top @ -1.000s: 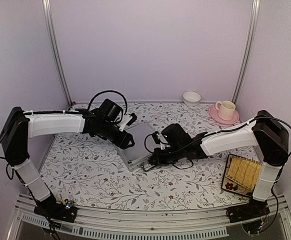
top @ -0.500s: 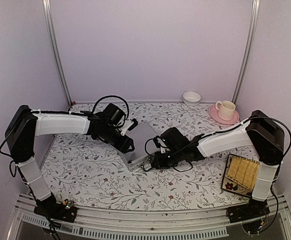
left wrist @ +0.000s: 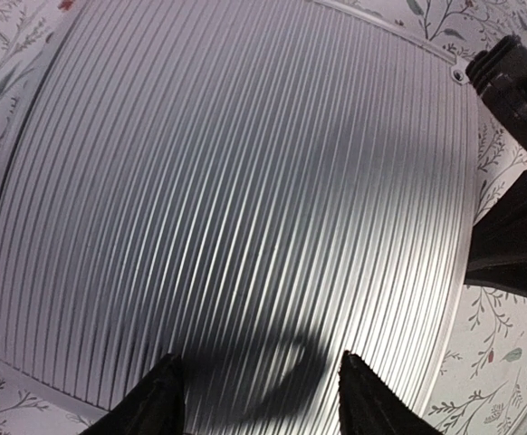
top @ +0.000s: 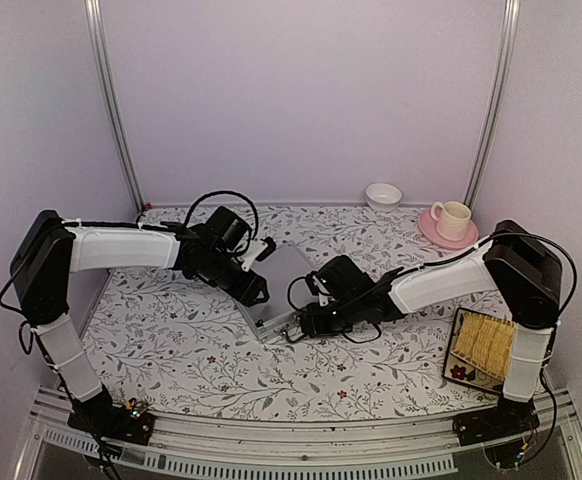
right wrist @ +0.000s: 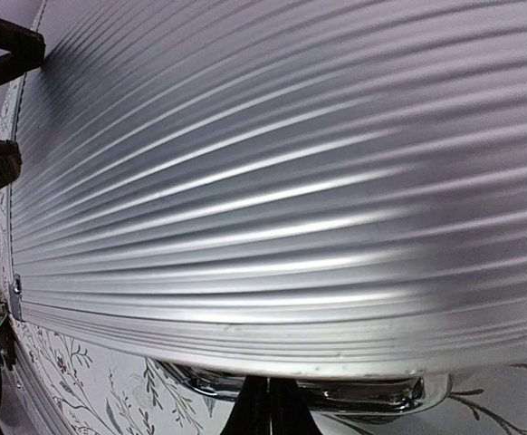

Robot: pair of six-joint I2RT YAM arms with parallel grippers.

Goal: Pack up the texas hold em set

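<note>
Right tool [right wrist: 268, 390] sits nearest the front edge of the floral desk [top: 191, 350], fingers pressed together just at the chrome metal handle [right wrist: 372, 396] of the small silver ribbed aluminium briefcase [top: 281, 265]. Whether they actually nip the handle cannot be told. The briefcase lies shut and flat at mid-desk, handle side toward the front edge. Beyond it, the left tool [left wrist: 259, 362] is spread wide, fingertips by the lid's left edge. At the far right corner a cream cup [top: 454, 215] stands on a pink saucer [top: 461, 240].
</note>
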